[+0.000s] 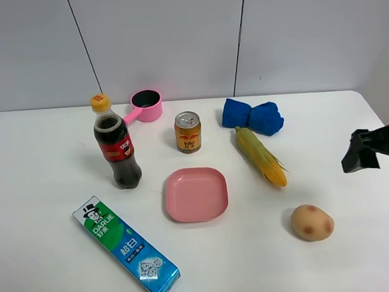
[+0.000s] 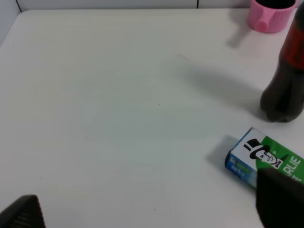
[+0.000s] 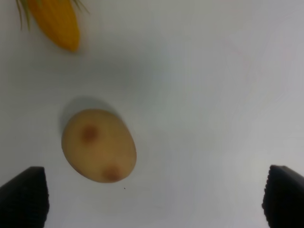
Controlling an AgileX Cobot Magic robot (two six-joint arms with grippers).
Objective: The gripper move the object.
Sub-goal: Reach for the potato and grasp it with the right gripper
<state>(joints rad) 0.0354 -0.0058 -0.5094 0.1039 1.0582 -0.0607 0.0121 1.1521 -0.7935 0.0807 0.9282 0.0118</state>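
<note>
The tan-yellow potato [image 1: 312, 222] with reddish-brown spots lies on the white table [image 1: 36, 170] at the front right. My right gripper [image 1: 361, 156] hovers to the right of it and farther back, near the table's right edge. In the right wrist view the potato [image 3: 99, 145] lies ahead of the gripper [image 3: 154, 202], nearer one finger. Its fingertips [image 3: 23, 197] are spread wide and empty. My left gripper [image 2: 152, 209] is open and empty over bare table, out of the exterior view.
A corn cob [image 1: 260, 156] lies behind the potato, a blue cloth [image 1: 252, 116] behind that. A pink plate [image 1: 196, 194] sits mid-table, with a can [image 1: 187, 132], a pink pot [image 1: 145, 105], a cola bottle [image 1: 116, 143] and a toothpaste box [image 1: 125, 247] to the left.
</note>
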